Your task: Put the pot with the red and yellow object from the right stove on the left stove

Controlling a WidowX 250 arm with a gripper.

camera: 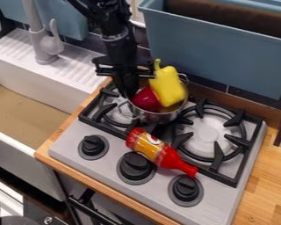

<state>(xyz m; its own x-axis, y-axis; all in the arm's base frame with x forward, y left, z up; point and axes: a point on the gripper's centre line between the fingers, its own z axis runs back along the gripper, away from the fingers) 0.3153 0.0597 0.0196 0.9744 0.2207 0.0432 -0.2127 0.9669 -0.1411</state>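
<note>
The pot [157, 117], at the right edge of the left burner [115, 115], looks light, stiff and slick; the rim nearest that burner suits a pinch. The gripper [130, 96] is there, its opening and any hold impossible to tell.

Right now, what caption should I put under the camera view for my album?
Shiny metal pot with rounded red toy and yellow toy pepper, black robot pincer at its rim.
</note>
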